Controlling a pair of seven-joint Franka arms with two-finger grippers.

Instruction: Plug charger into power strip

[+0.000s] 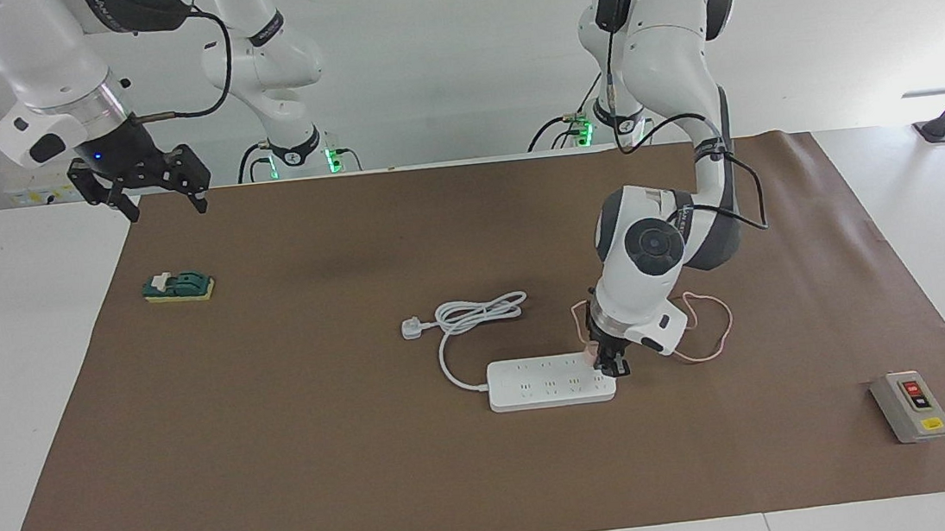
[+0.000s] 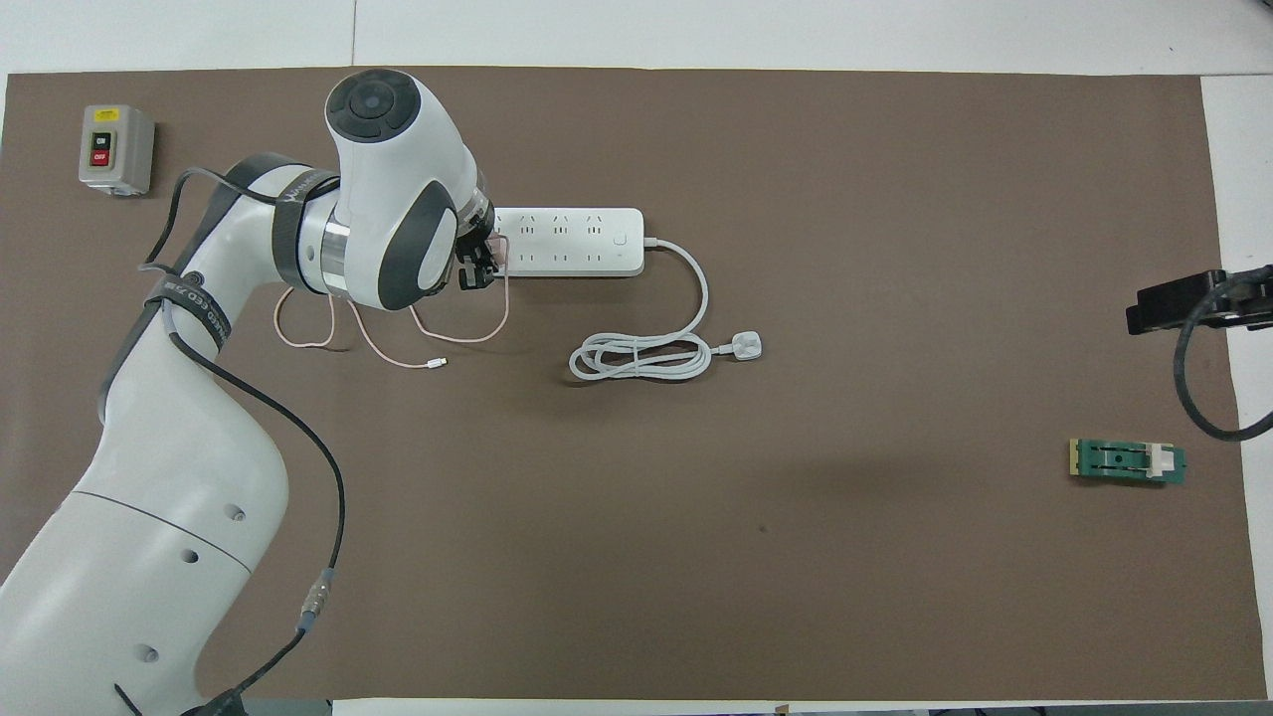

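The white power strip lies flat in the middle of the brown mat. My left gripper is down at the strip's end toward the left arm's end of the table, shut on the pale pink charger. The charger is at the strip's last sockets and is mostly hidden by the fingers and wrist. Its thin pink cable loops on the mat beside the arm. My right gripper waits open, raised over the mat's edge at the right arm's end.
The strip's thick white cord, coiled, ends in a white three-pin plug nearer to the robots than the strip. A grey button box sits toward the left arm's end. A green block lies toward the right arm's end.
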